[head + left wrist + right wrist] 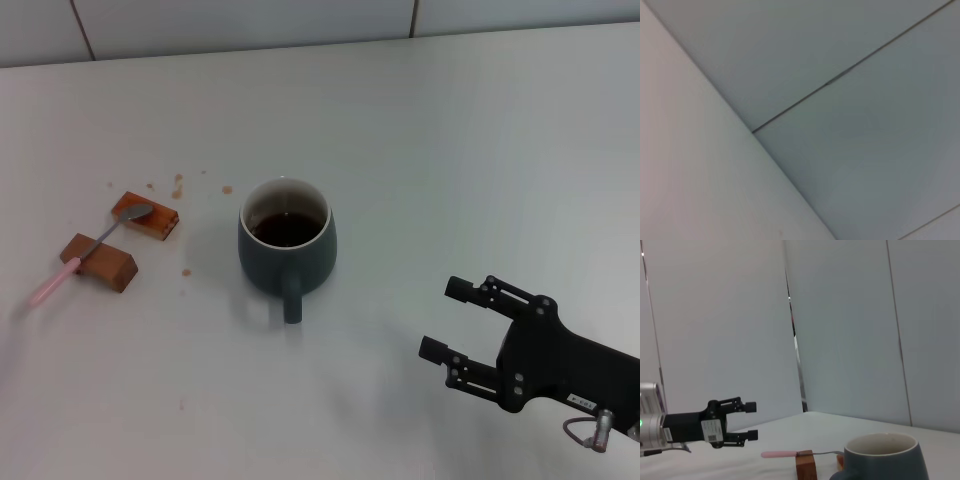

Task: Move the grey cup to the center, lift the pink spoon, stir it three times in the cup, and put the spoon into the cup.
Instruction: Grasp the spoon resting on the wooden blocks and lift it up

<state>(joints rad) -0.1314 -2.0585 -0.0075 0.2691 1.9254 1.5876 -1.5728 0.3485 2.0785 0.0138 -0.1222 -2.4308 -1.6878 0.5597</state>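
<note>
White tabletop (pixel 450 140) fills our head view, where we see the rounded dark blue-grey ceramic cup (pixel 287 243) of dark brown liquid standing near the middle with its handle toward us, the slim pink-handled spoon (pixel 88 252) lying to its left across two brown rectangular blocks (pixel 122 243), and the right gripper (pixel 447 319) hovering low at the right, well apart from the cup, its fingers spread and holding nothing. From the left wrist we make out only pale wall panels (pixel 850 125) meeting the table edge. From the right wrist we see the cup (pixel 884 458) close by, the spoon (pixel 790 454) on a block (pixel 806 466) beyond it, and farther off the left gripper (pixel 751 420), parted and empty above the table.
</note>
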